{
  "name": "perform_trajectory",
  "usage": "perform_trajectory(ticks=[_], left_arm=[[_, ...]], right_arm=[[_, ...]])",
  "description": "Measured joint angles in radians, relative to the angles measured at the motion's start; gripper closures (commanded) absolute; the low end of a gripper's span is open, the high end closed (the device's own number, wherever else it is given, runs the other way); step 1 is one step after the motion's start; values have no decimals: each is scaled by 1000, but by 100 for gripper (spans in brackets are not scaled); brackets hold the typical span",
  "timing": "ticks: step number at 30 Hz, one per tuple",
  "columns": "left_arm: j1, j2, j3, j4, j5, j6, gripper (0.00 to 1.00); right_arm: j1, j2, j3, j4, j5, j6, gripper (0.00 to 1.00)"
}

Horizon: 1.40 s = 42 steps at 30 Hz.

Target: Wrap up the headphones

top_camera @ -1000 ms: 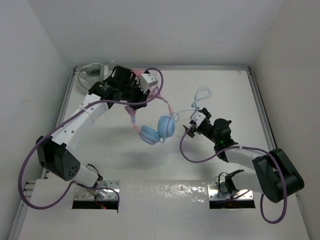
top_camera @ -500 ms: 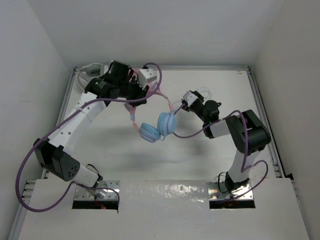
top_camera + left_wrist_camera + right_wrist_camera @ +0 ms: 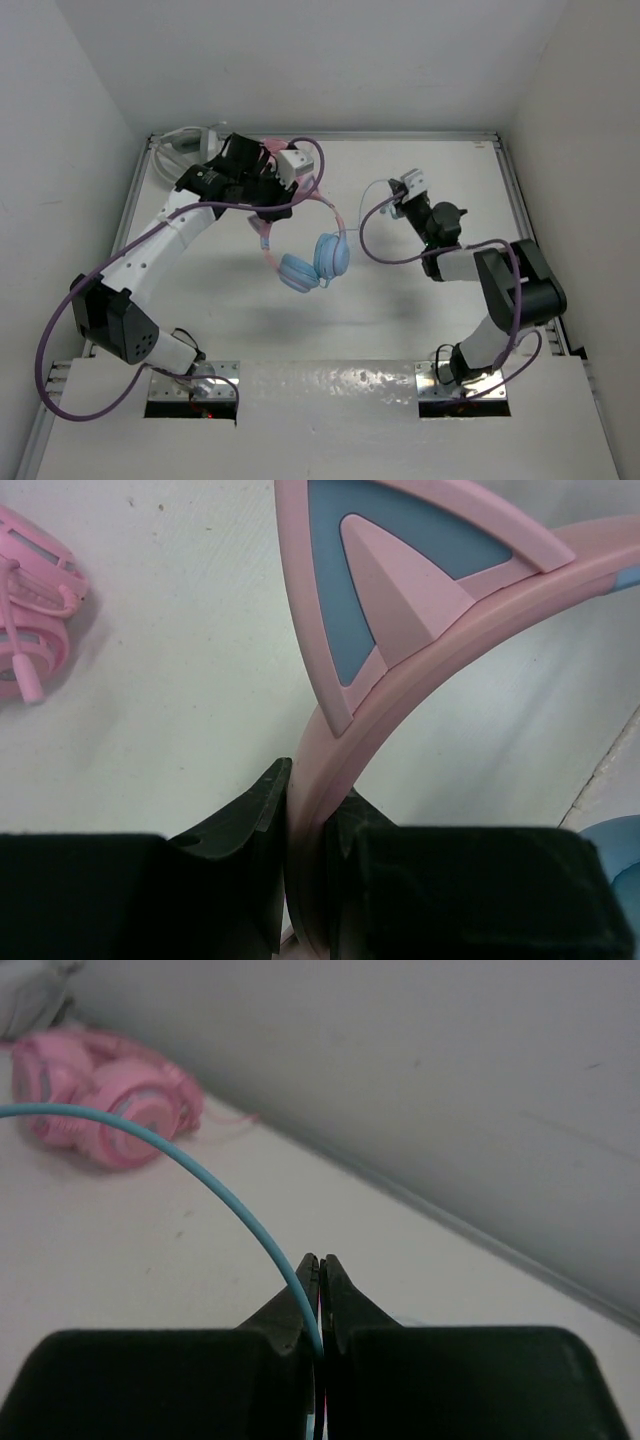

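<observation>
My left fingers [image 3: 240, 830] clamp the headphones [image 3: 330, 255] by the pink headband [image 3: 330, 750], hanging them over the surface [image 3: 400, 300] left of centre. My right fingers [image 3: 290, 1305] pinch the blue cable [image 3: 200, 1172].

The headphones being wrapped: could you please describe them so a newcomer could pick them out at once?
On the white table, look at the middle. The headphones are held there by the left gripper, shut on their pink headband. Unlike the all-pink headphones at the back, they have light-blue ear cups and cat ears.
</observation>
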Motion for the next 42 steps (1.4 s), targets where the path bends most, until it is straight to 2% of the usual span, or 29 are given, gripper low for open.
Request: perform_trajectory(ticks=[3,8,20,28,33,42], left_arm=[[0,0,-21,27,0,0,100],[0,2,-36,39,16,-3,100],[0,2,-39,68,56,-18,100],[-8,2,-45,107,31,-40,100],[-23,27,-55,131,-23,-41,100],[-29,79,-57,147,-36,-40,100]], right_arm=[[-26,-79,45,14,39,47,100],[-30,-91,288,-90,98,98,100],[-29,201,804,-501,200,232,100],[-5,258,895,-638,218,276,100],[31,257,1028,-700,224,271,100],[133,193,1010,-706,218,245,100]])
